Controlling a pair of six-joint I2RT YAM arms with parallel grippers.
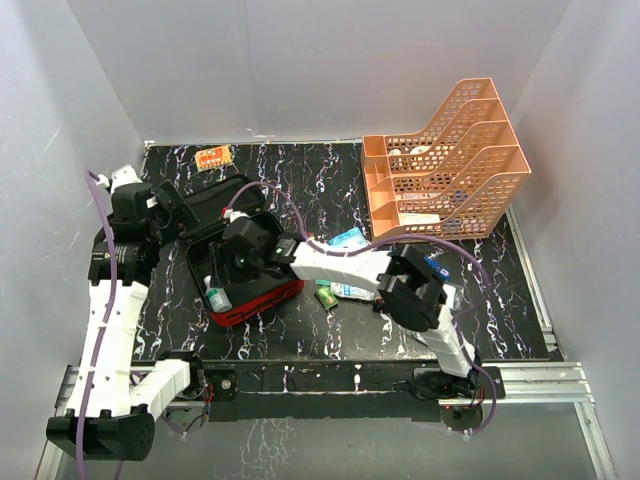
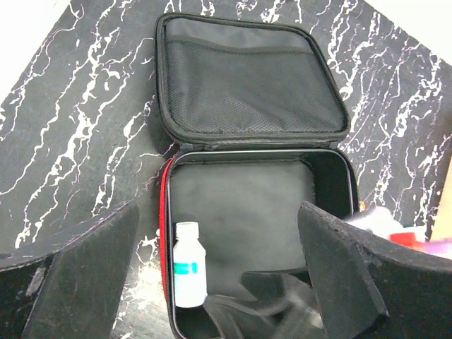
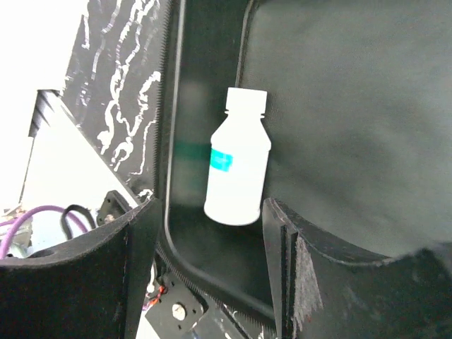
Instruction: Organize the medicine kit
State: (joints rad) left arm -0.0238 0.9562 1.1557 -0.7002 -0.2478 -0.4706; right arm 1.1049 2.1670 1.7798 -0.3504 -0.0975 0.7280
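The medicine kit (image 1: 262,302) lies open left of the table's middle, a red zip case with black lining, its lid (image 2: 247,85) folded back flat with a mesh pocket. A white bottle (image 2: 189,265) with a teal label lies on its side in the base, along the left wall. My right gripper (image 1: 228,268) reaches into the base. Its jaws are open around nothing, and the bottle (image 3: 238,166) lies just beyond its fingertips. My left gripper (image 2: 217,219) hovers wide open beside the case with nothing between its fingers. It stands by the lid's left side (image 1: 180,215).
An orange tiered tray (image 1: 450,150) stands at the back right. Small medicine boxes (image 1: 348,238) and a green one (image 1: 326,296) lie on the black marbled table right of the kit. An orange packet (image 1: 213,157) lies at the back left. White walls enclose the table.
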